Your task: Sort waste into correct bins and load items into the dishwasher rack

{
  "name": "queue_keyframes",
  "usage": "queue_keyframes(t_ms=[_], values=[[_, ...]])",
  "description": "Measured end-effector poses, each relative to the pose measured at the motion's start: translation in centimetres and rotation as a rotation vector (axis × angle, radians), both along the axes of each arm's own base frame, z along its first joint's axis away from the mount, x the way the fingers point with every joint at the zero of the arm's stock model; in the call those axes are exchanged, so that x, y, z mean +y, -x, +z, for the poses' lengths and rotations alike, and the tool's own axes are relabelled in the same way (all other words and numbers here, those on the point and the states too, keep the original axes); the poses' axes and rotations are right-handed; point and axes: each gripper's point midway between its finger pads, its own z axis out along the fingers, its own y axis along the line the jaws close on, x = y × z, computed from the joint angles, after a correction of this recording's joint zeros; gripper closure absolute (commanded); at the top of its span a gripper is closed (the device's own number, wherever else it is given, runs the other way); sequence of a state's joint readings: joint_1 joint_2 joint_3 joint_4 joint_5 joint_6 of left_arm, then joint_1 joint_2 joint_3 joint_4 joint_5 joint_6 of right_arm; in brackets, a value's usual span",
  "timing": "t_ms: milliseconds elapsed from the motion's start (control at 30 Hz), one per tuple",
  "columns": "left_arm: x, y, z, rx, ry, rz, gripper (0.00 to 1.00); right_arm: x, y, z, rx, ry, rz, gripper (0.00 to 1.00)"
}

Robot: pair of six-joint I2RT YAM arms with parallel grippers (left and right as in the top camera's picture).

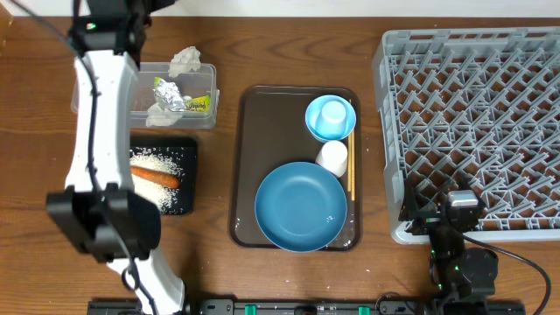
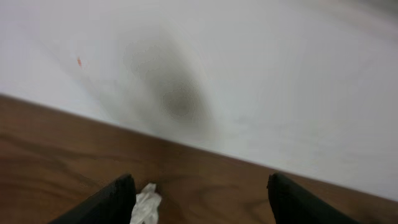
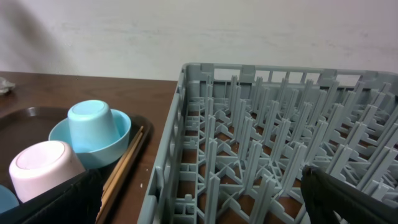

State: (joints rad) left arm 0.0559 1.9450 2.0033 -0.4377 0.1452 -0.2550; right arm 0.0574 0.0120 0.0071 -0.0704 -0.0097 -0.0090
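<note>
On the right of the table [image 1: 289, 44] stands the rack [image 1: 472, 114], its pegs upright. At its near left corner hangs the right gripper [image 3: 200, 186], jaws spread wide with nothing between them. Its camera looks along the rack's rim, with the dishes off to one side.

Next in size, the brown tray [image 1: 249, 140] lies mid-table, apart from the rack. The left arm [image 1: 96, 122] stretches along the left side to the far edge. There the left gripper [image 2: 200, 180] faces the wall [image 2: 249, 62]. Its jaws stand apart and grip nothing, and a scrap of tissue [image 2: 146, 206] shows lower down, just beside one finger.

The plate [image 1: 300, 206] fills the near end of the brown tray. Left of that tray, the tub [image 1: 144, 74] sits toward the far side, with the black tray [image 1: 188, 149] just nearer.

The bowl [image 1: 312, 122] rests at the brown tray's far right corner, a pale cup [image 1: 333, 112] upside down inside it. A white cup [image 1: 332, 157], also upside down, sits between bowl and plate, at the plate's rim. The chopsticks [image 1: 351, 166] lie along the tray's right edge beside that cup.

The carrot [image 1: 156, 177] lies in the black tray. The wrapper [image 1: 171, 93] is in the tub with one tissue [image 1: 160, 114] beside it, and another tissue [image 1: 185, 60] perches on the tub's far rim. The rice [image 1: 171, 199] is scattered under and around the carrot.
</note>
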Motion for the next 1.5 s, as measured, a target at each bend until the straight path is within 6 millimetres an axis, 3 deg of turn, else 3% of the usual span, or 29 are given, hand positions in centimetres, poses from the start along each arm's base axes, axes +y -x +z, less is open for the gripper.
queue_keyframes(t_ms=[33, 67, 100, 167, 300, 400, 533, 667, 833, 1200, 1500], values=[[0.2, -0.8, -2.2, 0.038, -0.017, 0.002, 0.28, 0.0, 0.0, 0.0, 0.0, 0.0, 0.0, 0.01], [0.2, -0.9, -2.6, 0.044, -0.018, 0.002, 0.28, 0.0, 0.0, 0.0, 0.0, 0.0, 0.0, 0.01], [0.5, -1.7, -4.8, 0.082, -0.038, 0.001, 0.28, 0.0, 0.0, 0.0, 0.0, 0.0, 0.0, 0.01], [0.6, -2.4, -7.1, 0.117, -0.057, -0.008, 0.33, 0.0, 0.0, 0.0, 0.0, 0.0, 0.0, 0.01], [0.5, -3.3, -11.3, 0.185, -0.08, -0.033, 0.39, 0.0, 0.0, 0.0, 0.0, 0.0, 0.0, 0.01], [0.2, -3.5, -13.2, 0.219, -0.079, -0.049, 0.39, 0.0, 0.0, 0.0, 0.0, 0.0, 0.0, 0.01], [-0.8, -3.7, -14.0, 0.228, -0.082, -0.068, 0.38, 0.0, 0.0, 0.0, 0.0, 0.0, 0.0, 0.01], [-1.9, -4.2, -13.4, 0.194, -0.112, -0.098, 0.28, 0.0, 0.0, 0.0, 0.0, 0.0, 0.0, 0.01], [-1.5, -4.2, -13.7, 0.199, -0.16, -0.104, 0.27, 0.0, 0.0, 0.0, 0.0, 0.0, 0.0, 0.01], [1.8, -3.7, -20.6, 0.354, -0.232, -0.087, 0.27, 0.0, 0.0, 0.0, 0.0, 0.0, 0.0, 0.01], [2.0, -2.8, -21.7, 0.405, -0.284, -0.136, 0.27, 0.0, 0.0, 0.0, 0.0, 0.0, 0.0, 0.01]])
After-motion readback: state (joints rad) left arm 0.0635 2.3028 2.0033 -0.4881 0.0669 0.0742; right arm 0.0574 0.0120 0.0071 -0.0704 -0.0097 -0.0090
